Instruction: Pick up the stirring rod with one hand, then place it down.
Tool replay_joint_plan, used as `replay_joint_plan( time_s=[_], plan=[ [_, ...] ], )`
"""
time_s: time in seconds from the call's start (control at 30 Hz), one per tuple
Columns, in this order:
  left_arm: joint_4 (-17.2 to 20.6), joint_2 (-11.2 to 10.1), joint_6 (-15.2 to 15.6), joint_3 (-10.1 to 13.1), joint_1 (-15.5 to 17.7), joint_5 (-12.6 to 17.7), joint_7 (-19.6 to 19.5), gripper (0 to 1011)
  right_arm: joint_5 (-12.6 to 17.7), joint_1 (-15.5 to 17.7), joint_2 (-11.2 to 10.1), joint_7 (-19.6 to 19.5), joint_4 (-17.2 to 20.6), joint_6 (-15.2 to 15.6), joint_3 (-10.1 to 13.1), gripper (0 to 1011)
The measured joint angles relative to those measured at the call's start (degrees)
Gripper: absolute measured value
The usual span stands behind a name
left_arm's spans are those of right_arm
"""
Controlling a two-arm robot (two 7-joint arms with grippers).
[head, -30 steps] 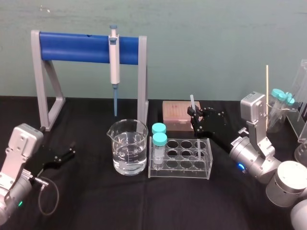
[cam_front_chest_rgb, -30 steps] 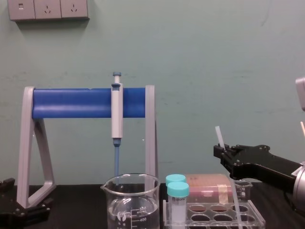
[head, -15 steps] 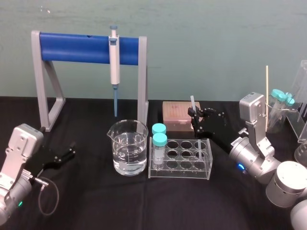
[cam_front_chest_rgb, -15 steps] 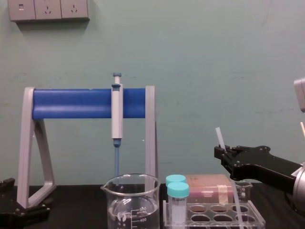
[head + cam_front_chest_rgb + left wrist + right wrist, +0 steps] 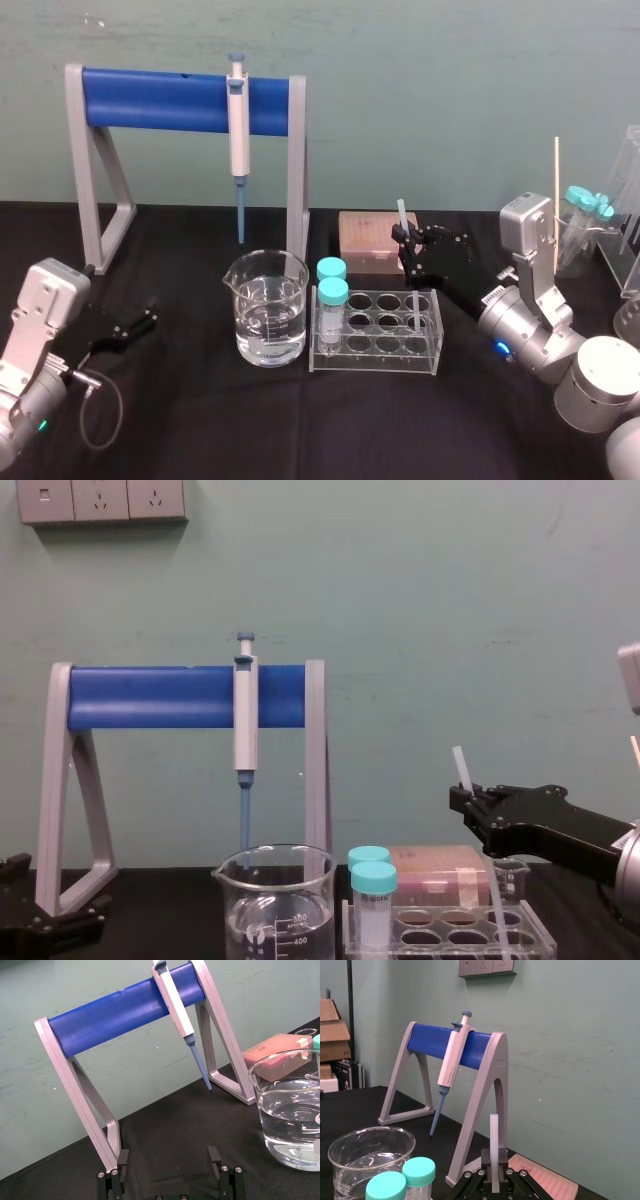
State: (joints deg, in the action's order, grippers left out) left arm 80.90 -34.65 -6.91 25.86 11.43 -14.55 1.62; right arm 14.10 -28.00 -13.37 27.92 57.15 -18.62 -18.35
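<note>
Head view: the right gripper (image 5: 405,240) pinches the stirring rod (image 5: 401,212) near its top, its lower end down in the test-tube rack (image 5: 375,345); the left gripper (image 5: 138,320) sits parked, fingers spread. Right wrist view: the rod stands upright. It looks light, stiff, slick and probably brittle, so a gentle grip suits.

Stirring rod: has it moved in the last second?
No. The stirring rod, clamped in the right gripper, still lines up with the same right-hand well of the test-tube rack.
</note>
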Motion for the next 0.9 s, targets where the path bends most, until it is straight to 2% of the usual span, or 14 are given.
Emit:
replay_joint_plan(
  time_s=[0.07, 0.2, 0.23, 0.33, 0.4, 0.43, 0.53, 0.6, 0.63, 0.83, 0.9],
  plan=[
    [0.00, 0.00, 0.00, 0.00, 0.00, 0.00, 0.00, 1000, 0.01, 0.00, 0.00, 0.01, 0.00, -0.01, 0.00, 86],
    [0.00, 0.00, 0.00, 0.00, 0.00, 0.00, 0.00, 1000, 0.03, 0.00, 0.00, 0.04, 0.00, -0.03, 0.00, 215],
    [0.00, 0.00, 0.00, 0.00, 0.00, 0.00, 0.00, 1000, 0.03, 0.00, 0.00, 0.04, 0.00, -0.03, 0.00, 215],
    [0.00, 0.00, 0.00, 0.00, 0.00, 0.00, 0.00, 1000, 0.05, 0.00, 0.00, 0.06, 0.00, -0.03, 0.00, 358],
    [0.00, 0.00, 0.00, 0.00, 0.00, 0.00, 0.00, 1000, 0.06, 0.00, 0.00, 0.07, 0.00, -0.03, 0.00, 397],
    [0.00, 0.00, 0.00, 0.00, 0.00, 0.00, 0.00, 1000, 0.07, 0.00, 0.00, 0.08, 0.00, -0.03, 0.00, 457],
    [0.00, 0.00, 0.00, 0.00, 0.00, 0.00, 0.00, 1000, 0.08, 0.00, 0.00, 0.10, 0.00, -0.03, 0.00, 520],
    [0.00, 0.00, 0.00, 0.00, 0.00, 0.00, 0.00, 1000, 0.09, 0.00, 0.00, 0.11, -0.01, -0.03, 0.00, 618],
    [0.00, 0.00, 0.00, 0.00, 0.00, 0.00, 0.00, 1000, 0.09, 0.00, 0.00, 0.11, -0.01, -0.03, 0.00, 618],
    [0.00, 0.00, 0.00, 0.00, 0.00, 0.00, 0.00, 1000, 0.09, 0.00, 0.00, 0.11, 0.00, -0.02, 0.00, 833],
    [0.00, 0.00, 0.00, 0.00, 0.00, 0.00, 0.00, 1000, 0.08, 0.00, 0.00, 0.10, 0.00, -0.02, 0.00, 863]
  ],
)
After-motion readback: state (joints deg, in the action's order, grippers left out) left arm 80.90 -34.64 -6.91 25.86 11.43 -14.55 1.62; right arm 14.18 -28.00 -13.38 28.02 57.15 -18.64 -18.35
